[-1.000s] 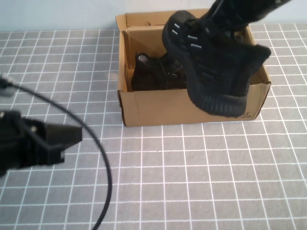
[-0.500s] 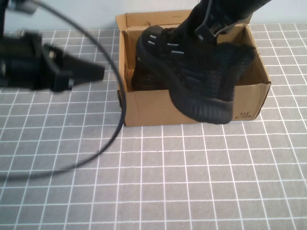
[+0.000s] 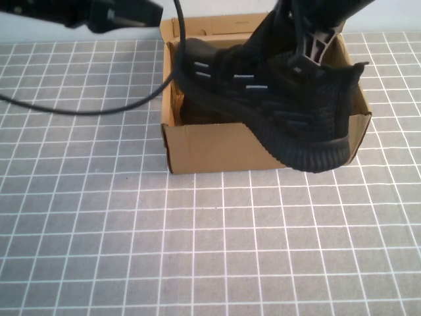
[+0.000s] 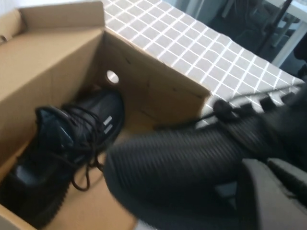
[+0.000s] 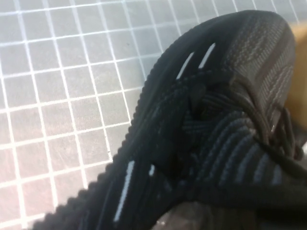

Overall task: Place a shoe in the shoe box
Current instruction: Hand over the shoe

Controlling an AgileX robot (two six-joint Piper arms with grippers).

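A second sneaker (image 4: pixel 57 158) lies inside the shoe box (image 3: pixel 217 148). The right gripper (image 3: pixel 309 52) grasps the shoe (image 3: pixel 263 99) above it; the left gripper (image 3: pixel 141 12) hovers beside the box, closed and empty.

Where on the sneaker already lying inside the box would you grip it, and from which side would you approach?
Grip the boxed sneaker across its laced midfoot, from above: the shoe box walls block its sides. The right hand, holding the shoe, hangs over the box; the left hand sits beyond its left corner.

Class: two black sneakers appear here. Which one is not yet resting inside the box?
The shoe held by the right gripper above the shoe box; the other sneaker lies inside. The left gripper hovers nearby.
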